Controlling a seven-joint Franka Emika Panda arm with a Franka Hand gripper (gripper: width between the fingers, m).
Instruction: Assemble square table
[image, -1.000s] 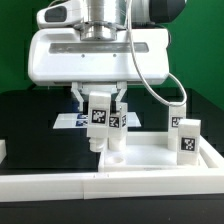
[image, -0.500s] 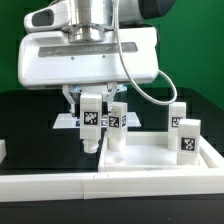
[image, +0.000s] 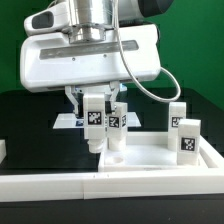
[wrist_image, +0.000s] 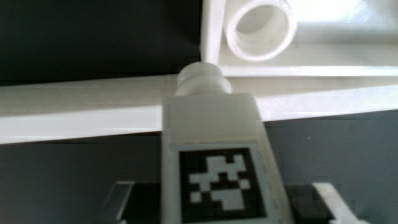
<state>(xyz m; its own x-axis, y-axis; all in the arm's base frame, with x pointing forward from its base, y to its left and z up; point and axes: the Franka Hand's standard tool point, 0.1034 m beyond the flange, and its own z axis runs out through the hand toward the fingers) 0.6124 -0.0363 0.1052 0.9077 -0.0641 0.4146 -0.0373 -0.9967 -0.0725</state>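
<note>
The square table's slab (image: 150, 160) lies white on the black worktop (image: 30, 125), toward the exterior view's right, with a raised wall along its near edge and another along its right edge. A white ledge runs across the near side of the scene, so room low down on that side is tight. On the exterior view's left, the worktop is bare up to a small white piece at the frame's edge. The marker board (image: 70, 122) lies flat on the far side, behind the gripper.

Two tagged leg posts (image: 187, 137) stand upright at the slab's right side, close together, well apart from the gripper. Another tagged leg post (image: 117, 128) stands upright near the slab's left corner, just beside the held one.

The gripper (image: 96, 108) hangs over the slab's left edge with its jaws partly closed on a leg post (image: 95, 122), held upright, tag facing the camera. In the wrist view this post (wrist_image: 217, 150) fills the middle, its rounded tip pointing toward a round corner socket (wrist_image: 262, 22) of the slab; the tip looks clear of the socket.
</note>
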